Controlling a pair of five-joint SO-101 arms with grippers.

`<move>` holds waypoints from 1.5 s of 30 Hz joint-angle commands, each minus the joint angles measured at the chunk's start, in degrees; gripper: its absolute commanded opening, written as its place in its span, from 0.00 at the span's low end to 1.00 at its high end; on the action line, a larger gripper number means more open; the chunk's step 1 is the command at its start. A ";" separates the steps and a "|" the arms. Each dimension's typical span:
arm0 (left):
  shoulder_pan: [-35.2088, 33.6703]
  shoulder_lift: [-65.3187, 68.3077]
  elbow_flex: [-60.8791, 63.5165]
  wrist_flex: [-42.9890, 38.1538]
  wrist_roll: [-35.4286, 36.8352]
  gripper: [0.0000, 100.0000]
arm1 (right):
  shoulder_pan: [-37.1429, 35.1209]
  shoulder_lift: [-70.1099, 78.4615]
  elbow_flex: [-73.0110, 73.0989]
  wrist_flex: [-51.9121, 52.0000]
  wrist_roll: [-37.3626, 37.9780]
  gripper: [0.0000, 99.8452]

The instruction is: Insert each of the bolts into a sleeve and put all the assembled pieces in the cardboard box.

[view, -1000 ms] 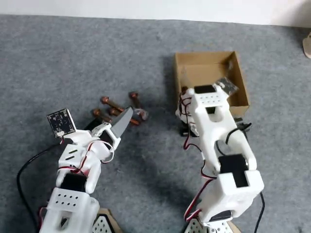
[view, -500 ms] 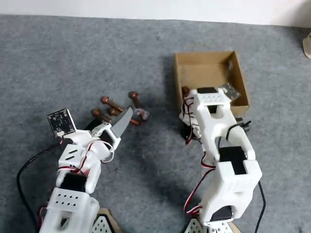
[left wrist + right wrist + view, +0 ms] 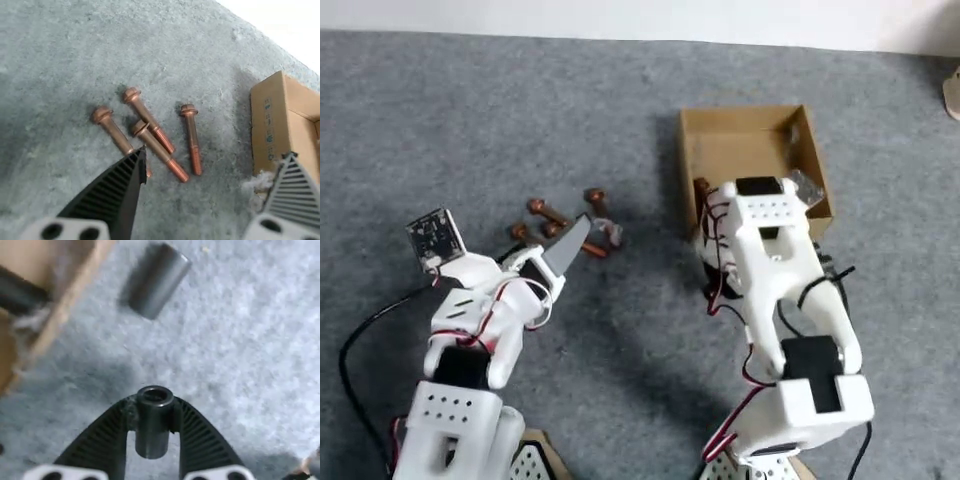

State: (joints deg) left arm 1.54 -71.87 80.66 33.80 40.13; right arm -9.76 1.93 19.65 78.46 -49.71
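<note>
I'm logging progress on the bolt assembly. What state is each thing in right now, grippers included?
bolts: four, lying loose on the carpet, none in a sleeve.
left gripper: open, over the bolts.
held sleeve: clamped, bore empty.
right gripper: shut on the held sleeve.
cardboard box: open on top.
loose sleeve: on its side on the carpet, outside the cardboard box.
</note>
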 commanded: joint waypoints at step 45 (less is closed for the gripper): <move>-12.18 79.52 -51.30 17.67 21.89 0.24 | 0.66 -4.18 3.74 -3.56 1.49 0.00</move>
State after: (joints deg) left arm -9.71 7.60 30.37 50.24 61.49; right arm -9.85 0.53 23.60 75.30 -49.54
